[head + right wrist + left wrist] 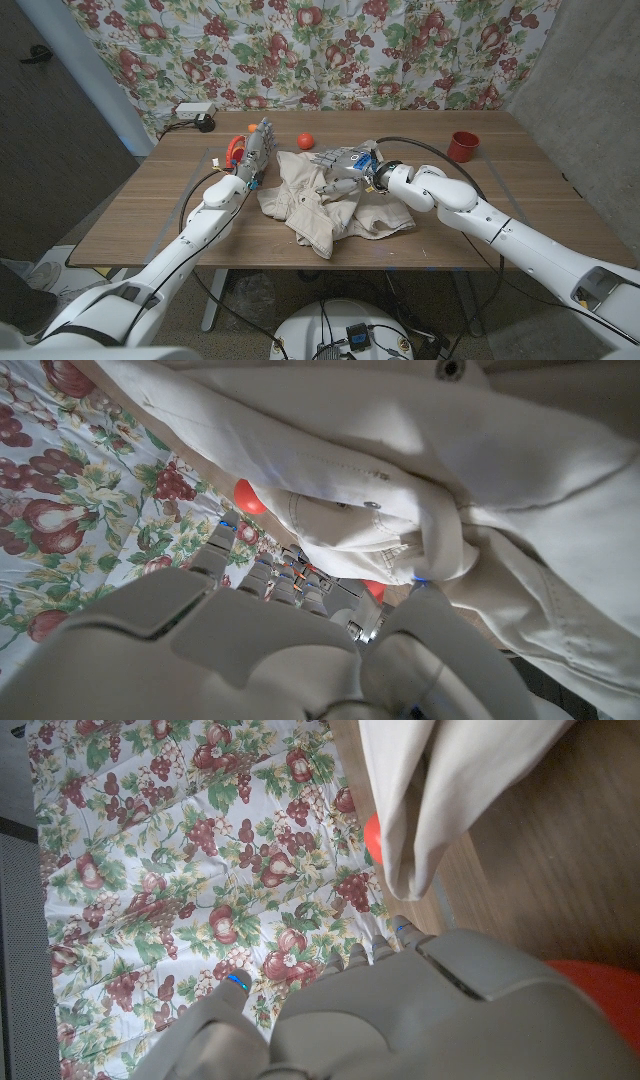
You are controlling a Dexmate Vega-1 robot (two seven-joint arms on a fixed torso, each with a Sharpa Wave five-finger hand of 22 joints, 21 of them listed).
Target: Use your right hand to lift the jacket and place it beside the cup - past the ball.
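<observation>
Under the right hand (345,165) the cream jacket (325,205) was seen, crumpled in a heap on the wooden table (520,210). The hand's fingers were laid on top of the cloth near its collar, and in the right wrist view no fold of the jacket was pinched by them yet, as the hand was still open. The left hand (255,150) was stood on its edge just beside the jacket, with its fingers pointing forward and nothing held in it. The orange ball (306,139) was seen a little past the right hand's fingertips, near the jacket's far edge. The red cup (462,146) was placed well away, to the outer side of the right hand and farther back. Some things could go wrong from here. If only a thin fold was caught, the jacket could be dropped when it was lifted. A hanging sleeve could be dragged over the ball, and the ball could be rolled away. The cup could also be knocked over if the cloth was swung too close.
</observation>
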